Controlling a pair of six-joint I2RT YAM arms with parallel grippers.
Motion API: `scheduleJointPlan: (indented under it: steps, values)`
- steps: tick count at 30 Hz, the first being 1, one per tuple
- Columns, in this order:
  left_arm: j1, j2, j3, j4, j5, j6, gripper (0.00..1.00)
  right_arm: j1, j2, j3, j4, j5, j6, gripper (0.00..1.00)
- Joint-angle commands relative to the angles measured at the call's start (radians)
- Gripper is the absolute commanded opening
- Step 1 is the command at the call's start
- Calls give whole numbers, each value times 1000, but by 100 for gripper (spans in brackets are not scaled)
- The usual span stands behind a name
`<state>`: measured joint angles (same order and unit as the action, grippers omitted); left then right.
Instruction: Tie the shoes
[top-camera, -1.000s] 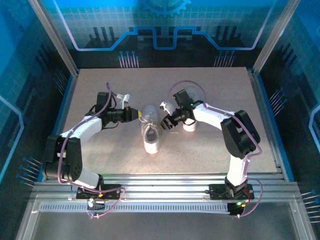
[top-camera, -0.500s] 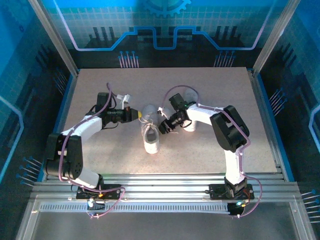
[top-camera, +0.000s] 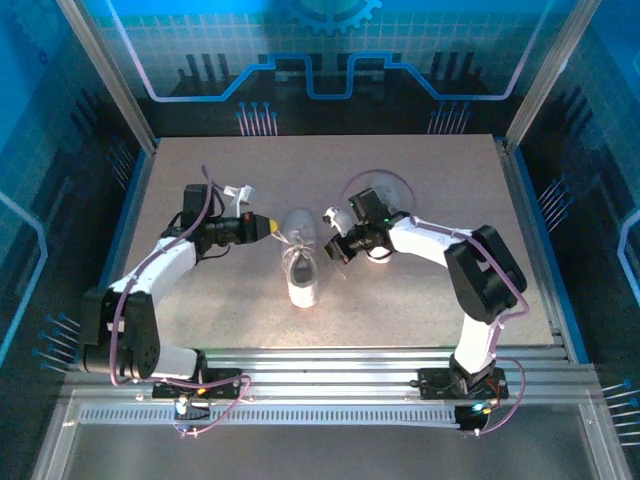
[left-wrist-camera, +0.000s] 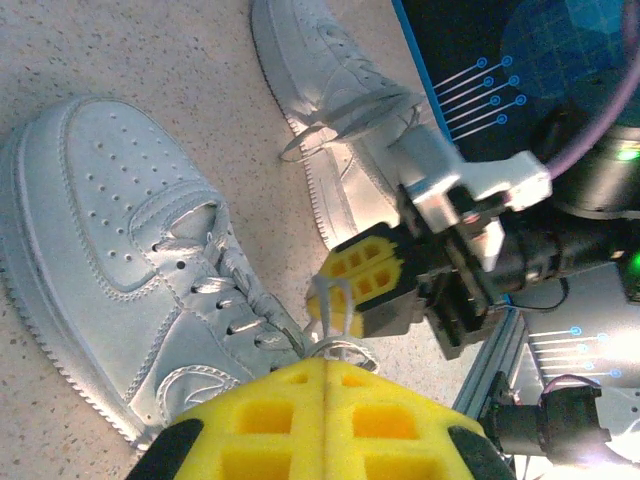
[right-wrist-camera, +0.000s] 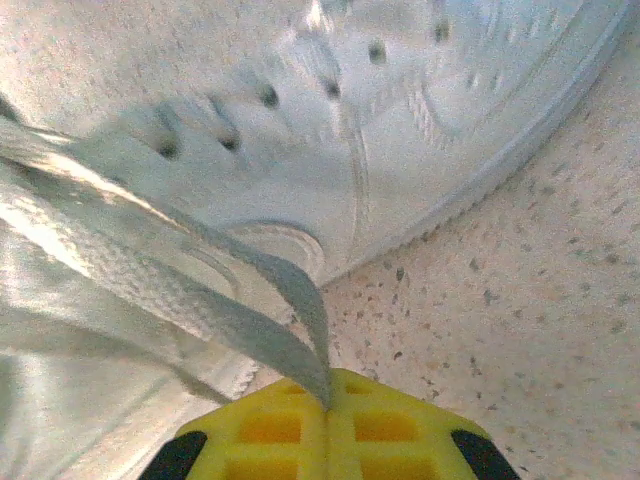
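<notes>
while both my grippers pinch laces at the near shoe (top-camera: 302, 265), its laces are already crossed and looped, so i judge the job well under way. my left gripper (left-wrist-camera: 325, 400) is pressed together, a thin lace loop (left-wrist-camera: 335, 347) running into the seam between its yellow pads. my right gripper (right-wrist-camera: 327, 420) is pressed together on a flat lace (right-wrist-camera: 200, 300) that rises from the shoe's side; from the left wrist it sits just beside the shoe's collar.

the near shoe lies in the middle of the surface (top-camera: 230, 310), between my 2 arms. the second shoe (left-wrist-camera: 330, 90) sits to its right, under my right arm, its laces in loose loops and, as far as i can tell, untied. crossing, looping and cinching look undone on the second shoe, though the laces by the eyelets are partly hidden.

the uppers are smooth, pale and stitched in panels, with a punched toe box and a ribbed sole edge. the laces are flat, woven and limp. the surface is pale, speckled and matte. my pads are yellow, blocky and gridded.
</notes>
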<state>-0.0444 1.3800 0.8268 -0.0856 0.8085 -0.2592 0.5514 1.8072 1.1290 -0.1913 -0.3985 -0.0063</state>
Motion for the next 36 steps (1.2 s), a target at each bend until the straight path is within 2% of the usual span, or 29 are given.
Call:
scheduleJointPlan:
  steps: [1, 9, 14, 18, 23, 29, 36]
  values:
    - [12, -50, -32, -60, -47, 10, 0, 13, -44, -16, 18, 38, -1, 5]
    - [21, -155, -104, -85, -178, -2, 0, 12, -96, -17, -35, 107, 16, 6]
    - [32, -166, -115, -105, -206, -9, 0, 10, -108, -18, -56, 95, 14, 7]
    - [57, -183, -135, -118, -248, -24, 0, 9, -95, -7, -101, 132, 6, 7]
    - [85, -195, -165, -116, -265, -34, 0, 6, -60, 39, -192, 198, -6, 9]
    - [100, -179, -191, -107, -266, -52, 0, 9, -47, 65, -223, 207, -10, 11]
    - [104, -170, -197, -90, -262, -59, 0, 7, -66, 72, -252, 238, -14, 3]
